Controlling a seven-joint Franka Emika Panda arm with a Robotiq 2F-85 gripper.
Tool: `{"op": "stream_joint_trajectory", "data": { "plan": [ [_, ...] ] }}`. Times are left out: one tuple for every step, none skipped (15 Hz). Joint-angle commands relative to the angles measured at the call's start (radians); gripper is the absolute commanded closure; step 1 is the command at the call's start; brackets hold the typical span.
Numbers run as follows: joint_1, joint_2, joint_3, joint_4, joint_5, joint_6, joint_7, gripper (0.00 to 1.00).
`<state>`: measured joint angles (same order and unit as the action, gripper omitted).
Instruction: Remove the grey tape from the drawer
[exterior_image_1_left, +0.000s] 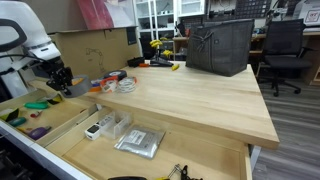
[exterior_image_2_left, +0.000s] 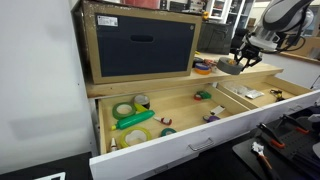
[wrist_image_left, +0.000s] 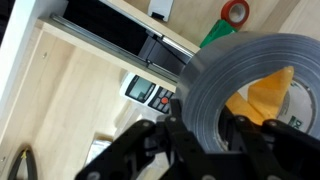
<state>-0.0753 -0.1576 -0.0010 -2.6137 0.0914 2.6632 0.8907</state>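
Probably a workshop: thick wood bench top (exterior_image_1_left: 190, 100); drawer (exterior_image_2_left: 182, 107) of tools; office chair (exterior_image_1_left: 285, 45)

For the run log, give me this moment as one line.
gripper: shut on grey tape | position: held in air over drawer | set down: not yet

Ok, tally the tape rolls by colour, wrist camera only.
grey tape, in the gripper: 1
red tape: 1
Total: 2
The yellow shape seen through the grey core is too unclear to count.
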Motion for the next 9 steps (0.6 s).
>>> {"op": "stream_joint_trajectory", "data": {
  "plan": [
    [-0.039, -0.017, -0.029, 0.052, 0.011, 0.039, -0.013, 0.88],
    [-0.054, -0.014, -0.044, 0.072, 0.017, 0.044, -0.012, 0.88],
    [-0.068, -0.006, -0.062, 0.095, 0.028, 0.047, -0.013, 0.88],
    [-0.083, 0.001, -0.079, 0.118, 0.034, 0.049, -0.010, 0.88],
    [-0.101, 0.016, -0.100, 0.152, 0.049, 0.045, -0.003, 0.88],
    [-0.118, 0.031, -0.119, 0.184, 0.056, 0.048, 0.005, 0.88],
    [-0.134, 0.053, -0.135, 0.218, 0.059, 0.051, 0.017, 0.88],
    [-0.150, 0.077, -0.149, 0.252, 0.062, 0.050, 0.034, 0.88],
    [-0.160, 0.099, -0.161, 0.284, 0.066, 0.045, 0.049, 0.88]
  ]
}}
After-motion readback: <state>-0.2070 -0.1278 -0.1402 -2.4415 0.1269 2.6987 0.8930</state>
